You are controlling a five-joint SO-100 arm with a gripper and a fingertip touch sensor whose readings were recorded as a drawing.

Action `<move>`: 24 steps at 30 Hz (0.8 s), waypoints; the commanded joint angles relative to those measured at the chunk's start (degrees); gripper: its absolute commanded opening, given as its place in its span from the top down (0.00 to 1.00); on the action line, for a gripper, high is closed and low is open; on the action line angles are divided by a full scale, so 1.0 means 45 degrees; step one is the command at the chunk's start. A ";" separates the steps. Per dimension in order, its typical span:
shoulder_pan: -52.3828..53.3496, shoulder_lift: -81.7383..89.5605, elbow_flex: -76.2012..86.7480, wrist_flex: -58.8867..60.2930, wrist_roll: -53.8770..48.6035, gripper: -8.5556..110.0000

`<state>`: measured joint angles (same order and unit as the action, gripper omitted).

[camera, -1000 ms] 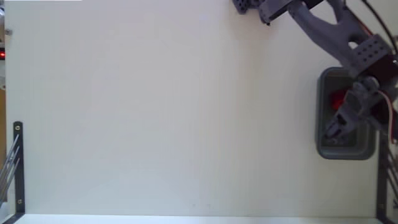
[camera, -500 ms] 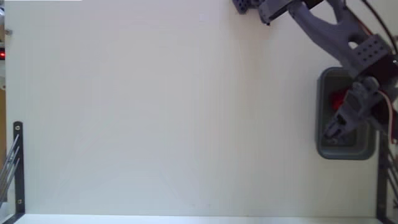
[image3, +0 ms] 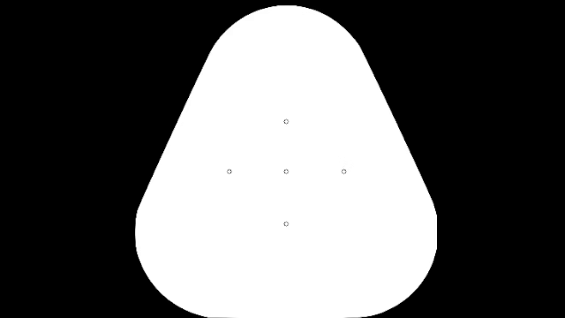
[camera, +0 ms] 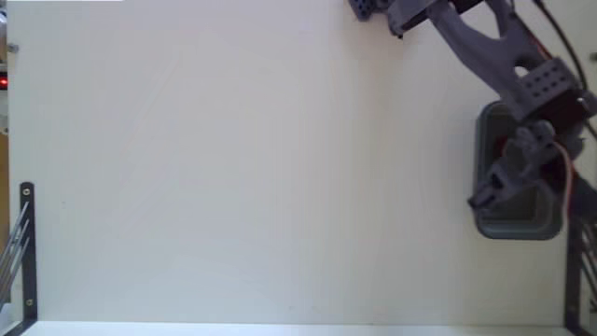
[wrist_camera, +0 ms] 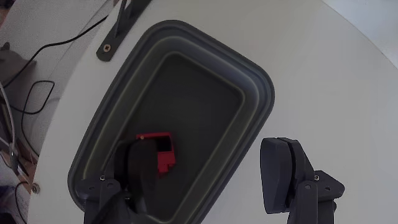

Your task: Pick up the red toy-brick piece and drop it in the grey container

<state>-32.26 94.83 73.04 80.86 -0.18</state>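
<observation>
The small bright red plastic toy brick (wrist_camera: 163, 152) lies on the dark floor of the rounded grey plastic tray (wrist_camera: 249, 68), toward seven o'clock in the wrist view, partly hidden behind one finger (wrist_camera: 142, 168). The two-finger gripper (wrist_camera: 208, 162) hangs spread apart, empty. In the fixed view the arm covers the brick.

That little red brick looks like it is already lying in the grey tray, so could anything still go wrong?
Possibly. In the wrist view the small red plastic brick lies on the floor of the rounded grey plastic tray, right beside one finger of the open gripper. That finger might nudge the brick while lifting. The other finger hangs outside the rim and could perhaps clip it.
</observation>
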 commanded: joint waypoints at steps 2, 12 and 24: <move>0.0439 0.1688 0.0472 0.0198 0.0039 0.00; 0.1658 0.3285 0.2058 0.0206 0.0039 0.00; 0.3322 0.5466 0.4222 0.0218 0.0039 0.00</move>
<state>-18.28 114.17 91.14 80.86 -0.18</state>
